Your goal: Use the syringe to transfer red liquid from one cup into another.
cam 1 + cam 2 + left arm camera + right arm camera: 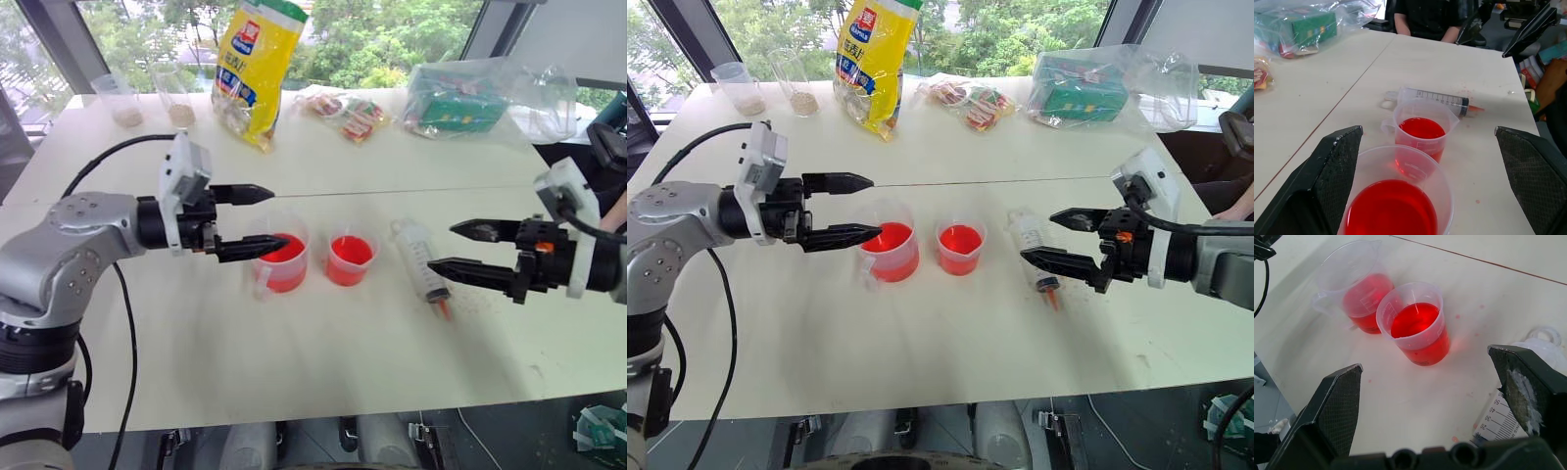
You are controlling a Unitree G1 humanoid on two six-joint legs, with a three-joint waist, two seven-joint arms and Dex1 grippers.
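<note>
Above the table [323,392], both end effectors level, wide open, empty: left end effector [263,222], right end effector [460,249].

one syringe [421,257], two red-filled cups [351,259], two tan-bottomed cups [118,98], three bags [257,69]

syringe [421,258]: clear plastic | handled cup [281,258]: clear plastic | table [323,352]: matt white | fingers [1334,169]: black, textured

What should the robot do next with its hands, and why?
Probably lower the right gripper onto the syringe and close. The syringe lies flat on the table, untouched, just under that open gripper, and both cups already hold red liquid.
</note>
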